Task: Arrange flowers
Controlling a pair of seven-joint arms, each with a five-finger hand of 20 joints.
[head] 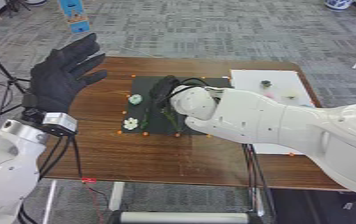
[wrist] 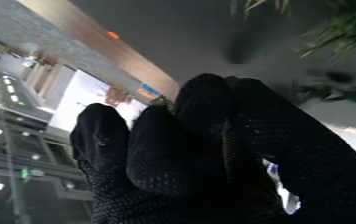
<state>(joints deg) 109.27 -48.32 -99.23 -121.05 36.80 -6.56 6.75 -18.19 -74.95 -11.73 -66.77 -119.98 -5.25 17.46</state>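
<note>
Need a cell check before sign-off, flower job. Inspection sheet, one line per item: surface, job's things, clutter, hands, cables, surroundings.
Surface: brown wooden table, dark mat mid-table, white board on the right
Job's things: white flower, pale green item and green stems on mat; dark green item on board
Clutter: small orange spots around mat, possibly markers
Hands: left open at the table's left edge; right over mat, grip unclear
Cables: black cables hang below left wrist
Surroundings: grey carpet, blue-and-white pot far right
</note>
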